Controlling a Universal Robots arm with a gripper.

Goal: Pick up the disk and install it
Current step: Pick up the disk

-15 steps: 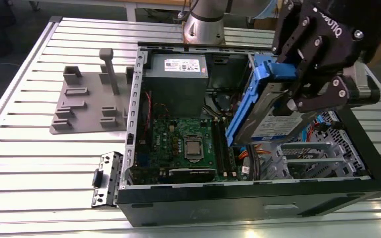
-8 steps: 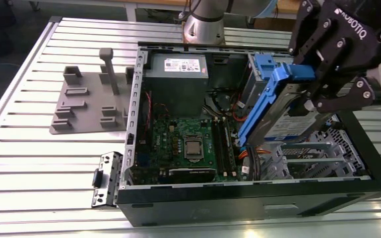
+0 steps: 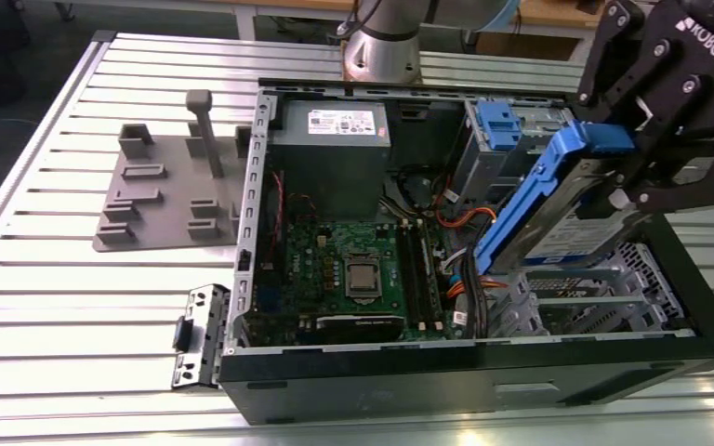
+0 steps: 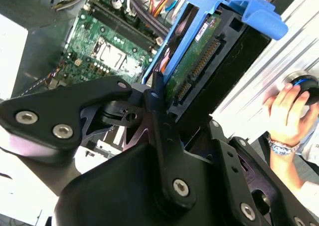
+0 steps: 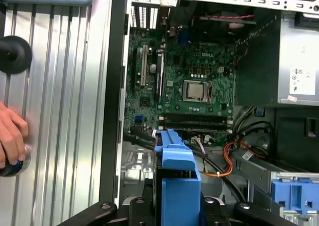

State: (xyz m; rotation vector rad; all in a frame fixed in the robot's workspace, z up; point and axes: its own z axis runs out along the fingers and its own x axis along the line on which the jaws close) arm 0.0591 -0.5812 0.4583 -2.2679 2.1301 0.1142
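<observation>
Blue-framed, the disk [image 3: 553,200] is hanging tilted, pinched by the gripper [image 3: 640,160]. Below the gripper an open computer case [image 3: 456,386] is lying.

Robotics lab or workshop, slotted aluminium table [image 3: 34,279], opened computer case [image 3: 456,395], robot arm base [image 3: 382,46]

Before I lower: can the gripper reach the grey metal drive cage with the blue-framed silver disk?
Probably yes: the gripper holds the disk tilted just above the cage; orange cables lie beside it, not across.
</observation>
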